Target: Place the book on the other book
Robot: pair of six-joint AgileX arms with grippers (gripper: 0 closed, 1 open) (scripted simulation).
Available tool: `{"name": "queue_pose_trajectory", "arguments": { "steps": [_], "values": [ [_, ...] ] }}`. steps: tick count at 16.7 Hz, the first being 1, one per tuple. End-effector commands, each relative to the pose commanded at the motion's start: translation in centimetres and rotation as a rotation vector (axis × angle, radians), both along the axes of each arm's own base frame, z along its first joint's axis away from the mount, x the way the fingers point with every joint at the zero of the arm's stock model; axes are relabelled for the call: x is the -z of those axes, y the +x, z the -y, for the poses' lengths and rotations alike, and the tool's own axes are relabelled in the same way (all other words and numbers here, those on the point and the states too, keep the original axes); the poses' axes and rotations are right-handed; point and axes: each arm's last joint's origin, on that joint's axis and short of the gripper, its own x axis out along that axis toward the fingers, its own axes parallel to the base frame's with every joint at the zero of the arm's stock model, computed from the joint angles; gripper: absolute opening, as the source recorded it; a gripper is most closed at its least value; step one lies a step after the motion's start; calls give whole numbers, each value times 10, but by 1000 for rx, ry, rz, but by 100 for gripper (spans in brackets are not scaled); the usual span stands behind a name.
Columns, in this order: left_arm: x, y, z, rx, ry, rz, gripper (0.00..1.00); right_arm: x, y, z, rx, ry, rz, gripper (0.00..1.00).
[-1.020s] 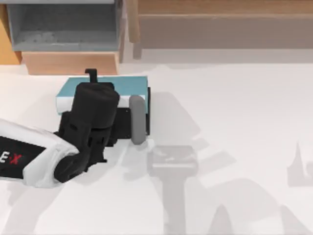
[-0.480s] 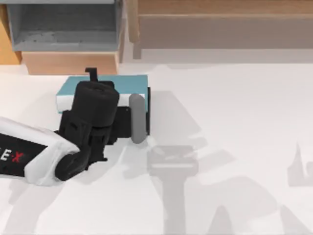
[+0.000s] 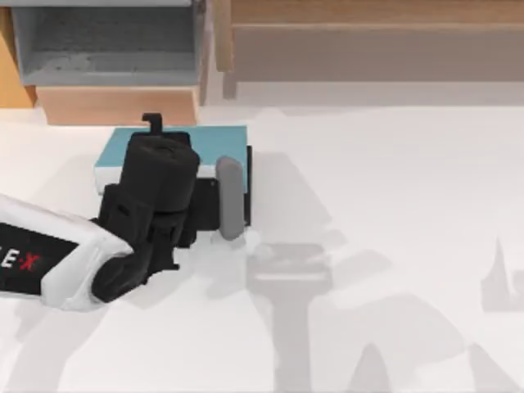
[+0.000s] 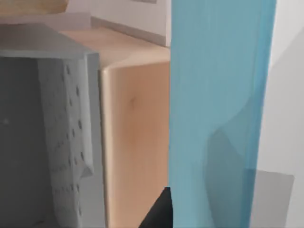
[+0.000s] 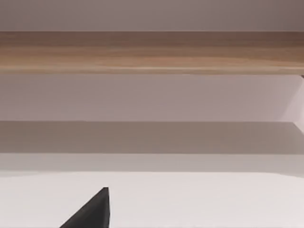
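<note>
Looks nearly done: the flat light-blue book (image 3: 214, 143) sits over the black book (image 3: 246, 176) at the table's (image 3: 393, 213) back left, under the left end effector (image 3: 154, 135), whose grip I can't tell, so letting go is probably what's left.

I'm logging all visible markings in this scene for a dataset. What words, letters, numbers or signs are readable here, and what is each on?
"E X": white and red letters on the black panel of the left arm, cut off at the top view's left edge, so only part of the marking reads.
Light blue book: plain cover, no text.
Black book: a thin edge shows past the blue one; no lettering can be read on it.
Wooden furniture: no text.
</note>
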Motion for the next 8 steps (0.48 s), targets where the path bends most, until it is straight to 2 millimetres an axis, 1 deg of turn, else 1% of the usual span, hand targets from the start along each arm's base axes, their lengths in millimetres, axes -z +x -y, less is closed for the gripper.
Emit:
{"name": "queue_pose_trajectory", "arguments": {
  "steps": [2, 3, 8],
  "values": [
    [0, 0, 0, 0, 0, 0, 98, 0, 0, 0, 0, 0, 0, 100],
    [0, 0, 0, 0, 0, 0, 100, 0, 0, 0, 0, 0, 0, 100],
    [0, 0, 0, 0, 0, 0, 100, 0, 0, 0, 0, 0, 0, 100]
  ]
}}
